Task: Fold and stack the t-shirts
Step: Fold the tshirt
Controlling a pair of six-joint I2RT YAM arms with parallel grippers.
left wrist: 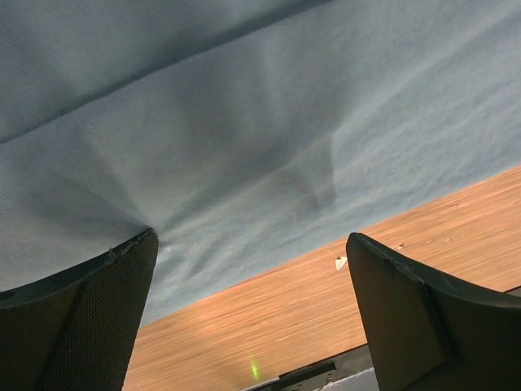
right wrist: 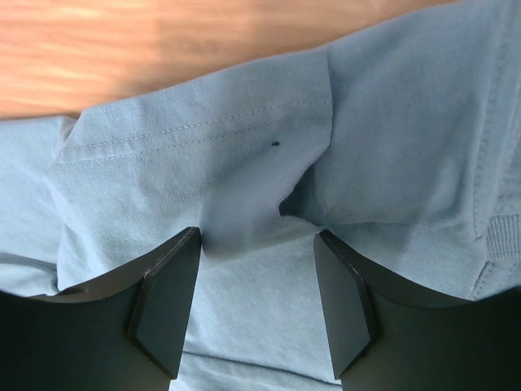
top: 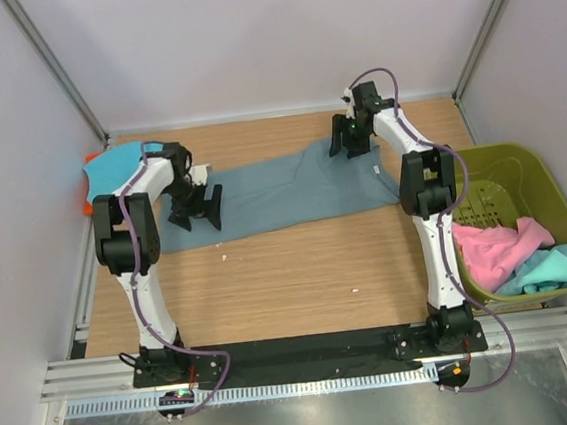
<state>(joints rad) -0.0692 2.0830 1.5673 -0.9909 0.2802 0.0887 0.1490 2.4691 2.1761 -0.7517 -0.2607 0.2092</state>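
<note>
The slate blue-grey t-shirt (top: 272, 194) lies folded into a long strip across the far half of the table. My left gripper (top: 196, 209) is open at its left end, one finger pressing the cloth (left wrist: 244, 130), the other over bare wood. My right gripper (top: 348, 138) is open at the shirt's far right end, both fingers resting on the cloth (right wrist: 244, 309) by a hemmed sleeve. A turquoise shirt (top: 119, 168) lies folded at the far left with an orange one (top: 89, 159) showing under it. A pink shirt (top: 498, 247) and a turquoise one (top: 550, 267) lie in the basket.
The olive-green plastic basket (top: 563, 196) stands at the right edge of the table. Walls close in the far side and both sides. Small white specks lie on the wood (top: 354, 290).
</note>
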